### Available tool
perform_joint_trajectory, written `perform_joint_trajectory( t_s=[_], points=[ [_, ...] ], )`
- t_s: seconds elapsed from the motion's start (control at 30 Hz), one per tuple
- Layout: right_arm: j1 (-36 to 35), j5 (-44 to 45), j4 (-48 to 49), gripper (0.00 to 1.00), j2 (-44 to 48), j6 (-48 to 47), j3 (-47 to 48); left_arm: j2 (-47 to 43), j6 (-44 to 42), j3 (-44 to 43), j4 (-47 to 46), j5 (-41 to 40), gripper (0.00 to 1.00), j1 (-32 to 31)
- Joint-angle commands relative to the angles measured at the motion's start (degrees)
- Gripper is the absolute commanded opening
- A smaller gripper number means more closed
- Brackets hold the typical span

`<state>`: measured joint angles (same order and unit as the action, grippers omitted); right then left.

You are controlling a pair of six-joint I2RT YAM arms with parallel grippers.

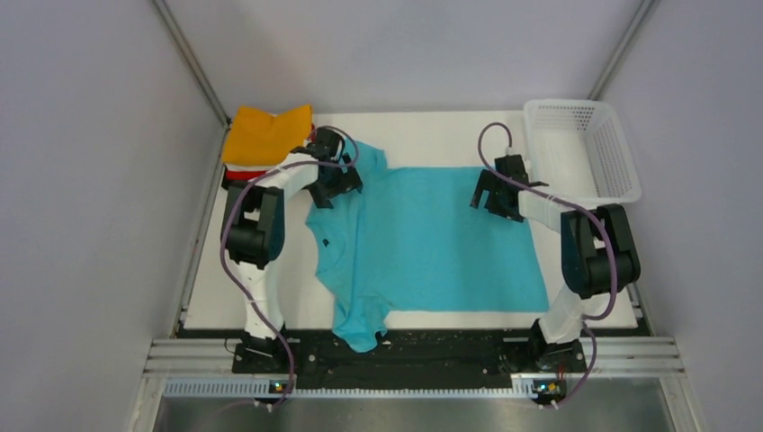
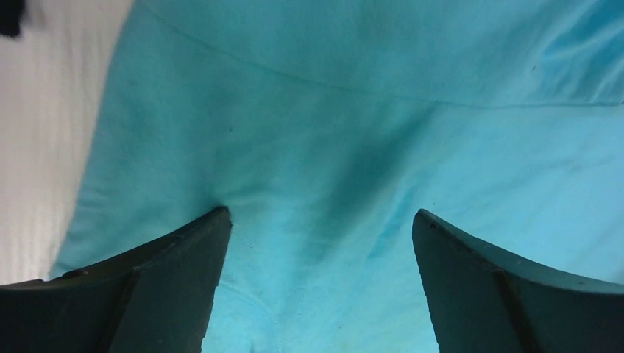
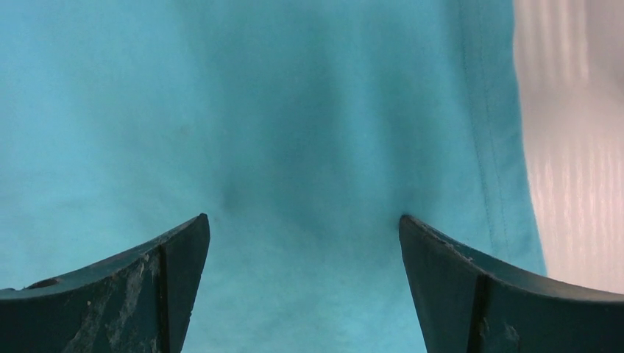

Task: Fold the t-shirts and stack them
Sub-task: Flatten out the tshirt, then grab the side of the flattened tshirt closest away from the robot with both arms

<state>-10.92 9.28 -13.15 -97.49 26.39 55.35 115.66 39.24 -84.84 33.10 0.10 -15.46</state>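
Note:
A turquoise t-shirt [image 1: 423,238] lies spread on the white table, one sleeve hanging over the near edge. My left gripper [image 1: 335,180] stands open over the shirt's far left corner, its fingers [image 2: 176,272] wide apart on the cloth [image 2: 324,169] with nothing pinched. My right gripper [image 1: 490,193] is open above the far right corner near the hem [image 3: 486,147], the turquoise cloth [image 3: 294,132] filling the gap between its fingers [image 3: 456,287]. An orange folded t-shirt [image 1: 265,133] tops a stack at the far left, with a red one [image 1: 243,173] showing under it.
A white perforated basket [image 1: 585,148] stands at the far right corner of the table [image 1: 432,130]. Grey walls close in on both sides. A black rail [image 1: 432,351] runs along the near edge by the arm bases.

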Motion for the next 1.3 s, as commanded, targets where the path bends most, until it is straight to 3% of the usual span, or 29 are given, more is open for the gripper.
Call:
perform_joint_trajectory(
  t_s=[0.0,0.43,0.63,0.73,0.93,1.07,1.27],
  points=[
    [1.1,0.5,0.1,0.99,-4.7,1.5,4.0,6.6,-1.3,-4.4,3.8,-3.2,0.99,4.6],
    [3.5,0.1,-2.8,0.99,-19.5,1.3,21.1,26.7,-10.1,-38.0,9.7,5.0,0.99,7.4],
    [3.8,-1.5,-4.5,0.99,-19.7,-0.4,25.7,26.2,-11.6,-43.9,9.5,5.1,0.99,7.4],
    [3.7,-3.3,-5.6,0.99,-14.2,-1.7,24.0,19.8,-12.6,-37.8,9.4,6.2,0.99,6.1],
    [2.8,-4.7,-7.1,0.99,0.8,-2.5,14.6,1.2,-13.9,-19.4,7.3,1.0,0.99,-0.6],
    [1.9,-5.8,-7.7,0.99,11.0,0.9,7.0,-9.5,-10.0,-8.2,8.4,1.5,0.99,-4.2],
    [1.2,-5.5,-12.0,0.99,23.9,4.1,-4.7,-25.4,-2.6,12.8,11.0,-6.8,0.99,-12.7]
  ],
)
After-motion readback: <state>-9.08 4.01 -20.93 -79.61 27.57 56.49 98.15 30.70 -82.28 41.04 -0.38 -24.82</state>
